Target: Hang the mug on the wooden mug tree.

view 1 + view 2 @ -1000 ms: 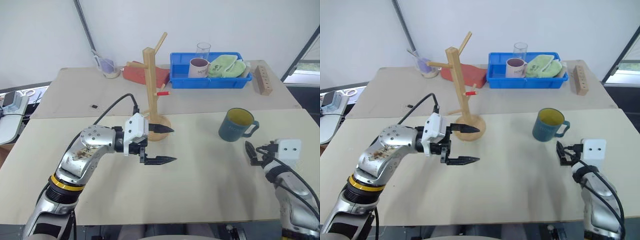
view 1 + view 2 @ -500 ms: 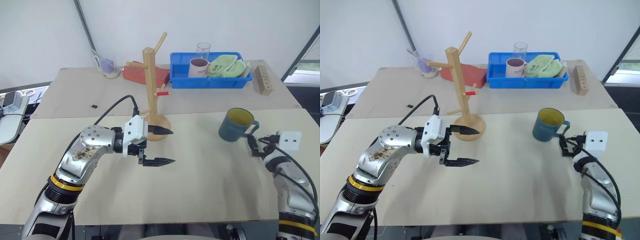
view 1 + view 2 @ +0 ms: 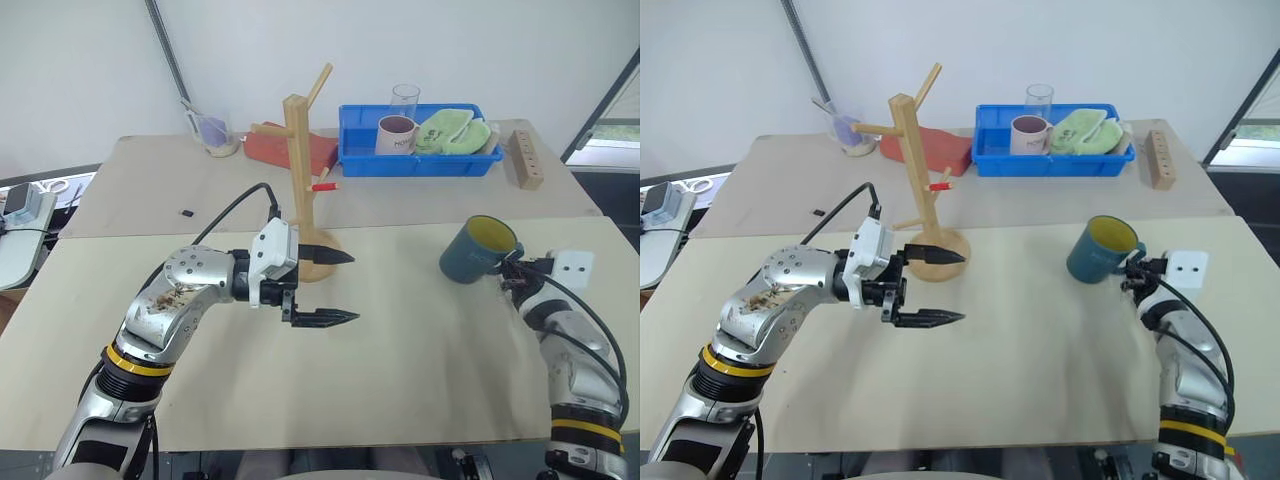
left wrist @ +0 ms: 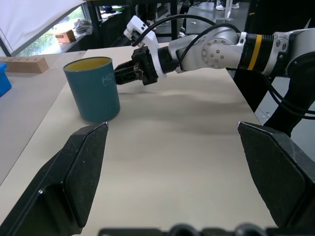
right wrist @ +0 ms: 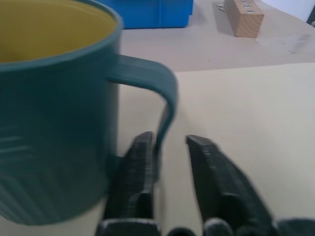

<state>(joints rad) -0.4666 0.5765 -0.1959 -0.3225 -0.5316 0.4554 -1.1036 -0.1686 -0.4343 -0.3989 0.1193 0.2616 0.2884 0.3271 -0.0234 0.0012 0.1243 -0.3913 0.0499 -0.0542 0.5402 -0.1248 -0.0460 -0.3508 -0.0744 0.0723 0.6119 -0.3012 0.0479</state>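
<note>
Standing at table edge: observations below.
Near table (image 3: 400,380): broad bare stretch between the two arms; its far edge meets a second table (image 3: 150,185) along a seam.
Mug (image 3: 477,250): dark teal, yellow inside, tilted, on the right of the near table, well apart from the tree.
Right gripper (image 5: 165,147): fingers drawn in on the mug's loop handle, one inside the loop, one outside; not yet gripping the mug.
Left gripper (image 3: 335,288): fingers spread wide, holding nothing, hovering just in front of the tree's base.
Wooden mug tree (image 3: 300,170): upright by the seam, pegs bare, one red-tipped.
Blue bin (image 3: 420,160): far table; holds a white mug (image 3: 397,134), a clear glass (image 3: 406,100), a green cloth (image 3: 452,131).
Wooden block (image 3: 527,160): right of the bin.
Red pad (image 3: 290,147): behind the tree.
</note>
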